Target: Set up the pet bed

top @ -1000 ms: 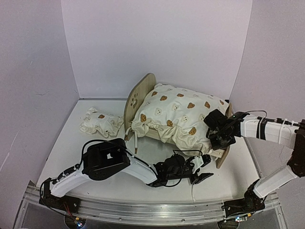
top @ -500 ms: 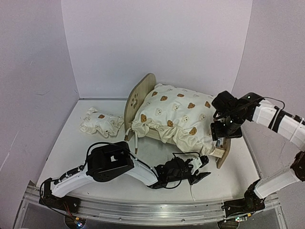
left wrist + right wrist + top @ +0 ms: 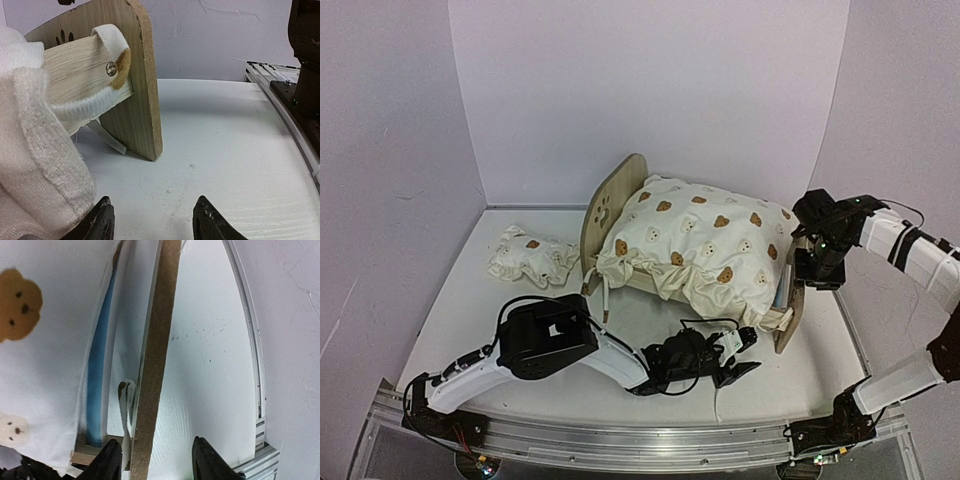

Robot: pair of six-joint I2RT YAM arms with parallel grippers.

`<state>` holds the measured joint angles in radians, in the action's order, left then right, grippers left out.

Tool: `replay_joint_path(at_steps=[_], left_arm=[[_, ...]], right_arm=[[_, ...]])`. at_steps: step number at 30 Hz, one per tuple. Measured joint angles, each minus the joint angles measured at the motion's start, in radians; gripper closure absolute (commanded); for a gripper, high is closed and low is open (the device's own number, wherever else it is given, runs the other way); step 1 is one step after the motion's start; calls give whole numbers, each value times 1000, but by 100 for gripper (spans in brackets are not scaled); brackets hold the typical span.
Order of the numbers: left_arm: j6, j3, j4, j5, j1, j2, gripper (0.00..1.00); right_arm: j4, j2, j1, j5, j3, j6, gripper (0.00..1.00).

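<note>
The pet bed (image 3: 608, 205), a light-wood frame with a paw-print headboard, stands mid-table under a large cream bear-print cushion (image 3: 700, 245). My left gripper (image 3: 744, 356) lies low on the table in front of the bed's near foot end, open and holding nothing. In the left wrist view, the left gripper (image 3: 154, 220) faces the footboard (image 3: 137, 90), where a white tie (image 3: 85, 105) is looped round the side rail. My right gripper (image 3: 816, 283) hangs open over the footboard (image 3: 794, 308). From the right wrist, the right gripper (image 3: 157, 462) straddles the footboard's top edge (image 3: 156, 365) from above, beside the blue fabric (image 3: 95, 380).
A small cream bear-print pillow (image 3: 530, 258) lies on the table left of the headboard. White walls close in the back and both sides. A metal rail (image 3: 620, 440) runs along the front edge, and another (image 3: 251, 350) along the right side. A thin cable (image 3: 718, 398) trails below my left gripper.
My right gripper let go of the cushion's corner, opened, and rose to the right, over the footboard. The left gripper stayed in place, its jaws slightly narrower.
</note>
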<state>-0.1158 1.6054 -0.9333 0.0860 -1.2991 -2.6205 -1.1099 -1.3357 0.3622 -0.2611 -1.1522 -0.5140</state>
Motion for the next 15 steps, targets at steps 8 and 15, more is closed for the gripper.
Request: replay_joint_path(at_steps=[8,15], left_arm=[[0,-11,0,18,0,18,46],[3,-11,0,25,0,22,45]], right_arm=[[87,-19,1,-3,134,-73,67],[127,-37,4,30,153,-139,90]])
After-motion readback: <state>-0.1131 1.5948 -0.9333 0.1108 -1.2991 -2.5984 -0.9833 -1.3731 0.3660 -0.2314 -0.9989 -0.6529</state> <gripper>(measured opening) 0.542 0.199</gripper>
